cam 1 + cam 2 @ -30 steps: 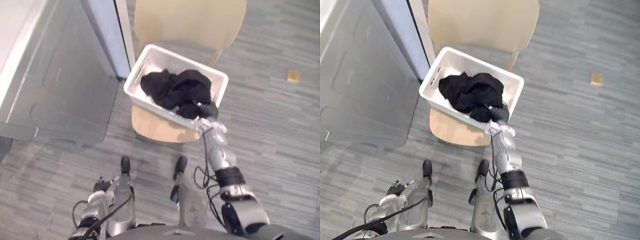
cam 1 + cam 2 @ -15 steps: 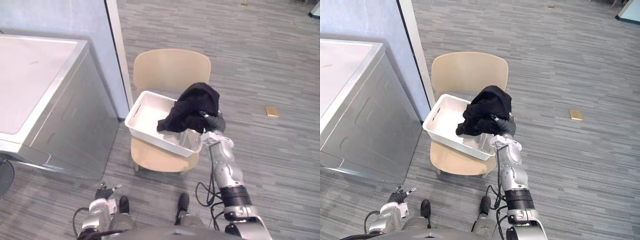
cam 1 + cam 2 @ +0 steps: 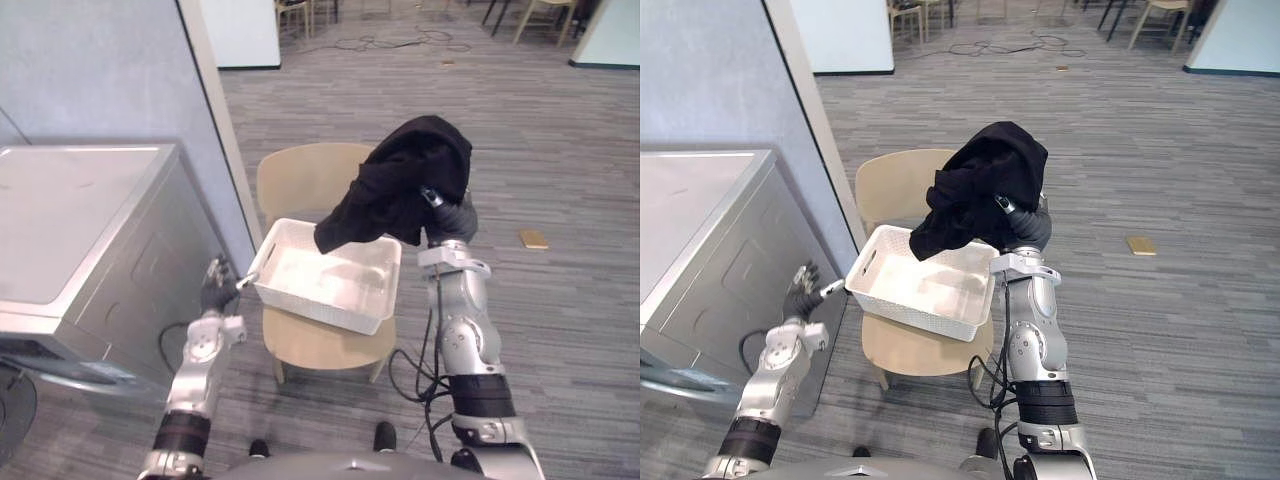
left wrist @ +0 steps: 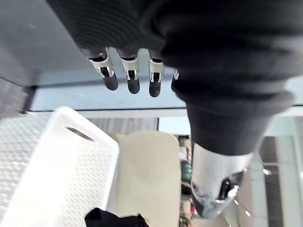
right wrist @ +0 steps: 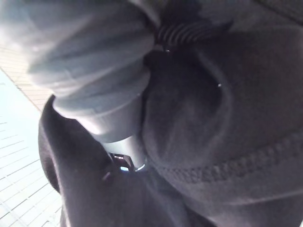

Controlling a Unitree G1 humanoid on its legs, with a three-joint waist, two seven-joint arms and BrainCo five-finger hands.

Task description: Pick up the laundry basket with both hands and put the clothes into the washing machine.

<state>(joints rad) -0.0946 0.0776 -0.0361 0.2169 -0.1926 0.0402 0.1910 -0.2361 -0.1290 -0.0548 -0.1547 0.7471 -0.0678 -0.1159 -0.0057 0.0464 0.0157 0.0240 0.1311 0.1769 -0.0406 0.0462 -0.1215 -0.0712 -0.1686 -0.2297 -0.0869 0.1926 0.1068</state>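
The black clothes (image 3: 405,175) are being gripped in a bunch by the curled fingers of the right hand (image 3: 450,216), high above the white laundry basket (image 3: 325,310), which is being carried by 1 wooden chair (image 3: 310,347). The left hand (image 3: 216,292) is being held spread, fingers straight, just beside the basket's end, next to the washing machine (image 3: 75,215).

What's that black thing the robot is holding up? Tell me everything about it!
It is a bundle of black clothes, soft and crumpled, with a stitched hem showing in the right wrist view. The right hand has its fingers curled into it and holds it high above the white basket, which sits on the chair. One end droops toward the basket; whether it touches cannot be told.
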